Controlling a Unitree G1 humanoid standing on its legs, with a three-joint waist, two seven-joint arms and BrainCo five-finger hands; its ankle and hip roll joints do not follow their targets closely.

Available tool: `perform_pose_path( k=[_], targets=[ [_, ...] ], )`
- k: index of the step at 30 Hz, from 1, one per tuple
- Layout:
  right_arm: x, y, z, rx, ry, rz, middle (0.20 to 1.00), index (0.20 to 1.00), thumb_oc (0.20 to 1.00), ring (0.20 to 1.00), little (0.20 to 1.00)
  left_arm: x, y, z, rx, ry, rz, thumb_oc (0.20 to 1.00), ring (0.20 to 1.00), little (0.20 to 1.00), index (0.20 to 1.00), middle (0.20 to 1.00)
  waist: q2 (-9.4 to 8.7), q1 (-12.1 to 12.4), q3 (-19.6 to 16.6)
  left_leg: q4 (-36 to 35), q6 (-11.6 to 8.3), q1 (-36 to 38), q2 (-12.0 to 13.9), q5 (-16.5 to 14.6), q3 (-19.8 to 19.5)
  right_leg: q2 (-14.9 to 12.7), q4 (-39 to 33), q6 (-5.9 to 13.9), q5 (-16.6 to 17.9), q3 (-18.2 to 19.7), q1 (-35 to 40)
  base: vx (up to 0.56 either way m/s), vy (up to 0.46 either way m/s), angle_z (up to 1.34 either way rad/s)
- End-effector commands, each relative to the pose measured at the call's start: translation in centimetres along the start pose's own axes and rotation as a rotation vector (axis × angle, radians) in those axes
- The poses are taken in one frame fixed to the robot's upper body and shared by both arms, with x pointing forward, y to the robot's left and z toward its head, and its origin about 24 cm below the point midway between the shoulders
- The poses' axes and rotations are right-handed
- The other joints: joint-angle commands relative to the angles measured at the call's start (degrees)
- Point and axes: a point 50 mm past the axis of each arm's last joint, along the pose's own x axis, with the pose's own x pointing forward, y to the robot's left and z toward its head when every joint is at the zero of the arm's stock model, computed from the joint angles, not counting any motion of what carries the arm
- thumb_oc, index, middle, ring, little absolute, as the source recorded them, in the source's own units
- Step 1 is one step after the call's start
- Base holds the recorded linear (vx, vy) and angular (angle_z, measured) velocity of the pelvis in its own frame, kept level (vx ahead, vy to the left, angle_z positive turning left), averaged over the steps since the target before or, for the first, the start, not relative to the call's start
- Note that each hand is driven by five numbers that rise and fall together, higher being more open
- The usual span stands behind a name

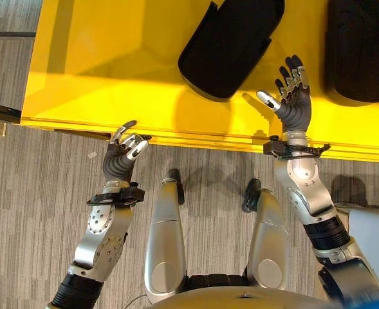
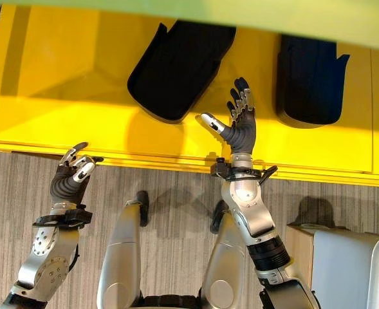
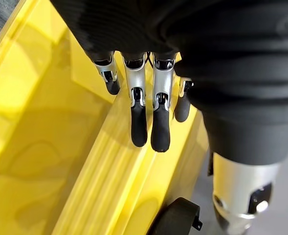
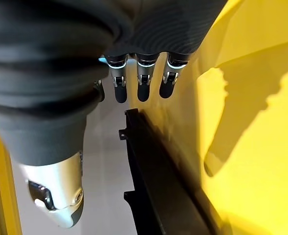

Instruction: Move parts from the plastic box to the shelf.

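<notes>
The glossy yellow shelf holds two black moulded parts [image 1: 234, 45]. Right hand [image 1: 294, 106] hovers spread; left hand [image 1: 121, 158] open, empty.

No readable text, labels, numbers or signs anywhere. Yellow shelf [image 1: 112, 71] is plain, the two black parts [image 1: 231, 45] [image 1: 360, 51] carry no markings, and nothing legible shows on the hands or floor.
</notes>
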Motion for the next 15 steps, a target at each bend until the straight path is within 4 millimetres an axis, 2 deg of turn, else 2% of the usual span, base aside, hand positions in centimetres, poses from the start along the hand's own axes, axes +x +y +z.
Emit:
perform_pose_path(
  k=[1, 2, 4, 7, 15],
  targets=[
    [0.4, -0.6, 2.8, 0.003, -0.160, 0.000, 1.000, 1.000, 1.000, 1.000, 1.000, -0.1, -1.5, 5.4, 0.026, -0.265, -0.136, 1.000, 1.000, 1.000, 1.000, 1.000, 2.36, 0.90, -3.35, -1.30, -1.07, 2.15, 1.34, -1.60, -2.71, -0.46, 1.35, -0.61, -4.22, -0.93, 3.94, 0.00, 0.000, 0.00],
    [0.4, -0.6, 2.7, -0.002, -0.160, 0.000, 1.000, 1.000, 1.000, 1.000, 1.000, -0.2, -0.6, 4.6, 0.055, -0.220, -0.098, 1.000, 1.000, 1.000, 1.000, 1.000, 2.57, 1.19, -3.29, -1.27, -1.00, 2.07, 1.30, -1.57, -2.70, -0.56, 1.42, -0.58, -4.20, -0.94, 3.94, 0.00, 0.000, 0.00],
    [0.4, -0.6, 2.7, -0.005, -0.161, -0.001, 1.000, 1.000, 1.000, 1.000, 1.000, -0.3, -0.3, 4.3, 0.060, -0.205, -0.091, 1.000, 1.000, 1.000, 1.000, 1.000, 2.66, 1.29, -3.33, -1.32, -0.97, 2.10, 1.29, -1.58, -2.70, -0.60, 1.45, -0.56, -4.24, -0.97, 3.91, 0.00, 0.001, 0.04],
    [0.6, -0.6, 2.6, -0.020, -0.165, -0.004, 1.000, 1.000, 1.000, 1.000, 1.000, -0.7, 0.8, 2.8, 0.093, -0.120, -0.063, 1.000, 1.000, 1.000, 1.000, 1.000, 2.94, 1.70, -3.09, -1.26, -0.79, 2.06, 1.10, -1.58, -2.81, -0.79, 1.73, -0.54, -4.30, -1.00, 3.87, 0.00, 0.000, 0.02],
    [1.0, -0.6, 2.9, -0.043, -0.191, -0.017, 1.000, 1.000, 1.000, 1.000, 1.000, -1.5, 2.1, 0.6, 0.098, 0.007, -0.062, 1.000, 1.000, 1.000, 1.000, 1.000, 3.43, 2.34, -2.78, -1.26, -0.62, 2.06, 0.87, -1.54, -3.04, -0.87, 1.91, -0.46, -4.41, -0.87, 3.90, 0.00, 0.002, 0.04]
  ],
)
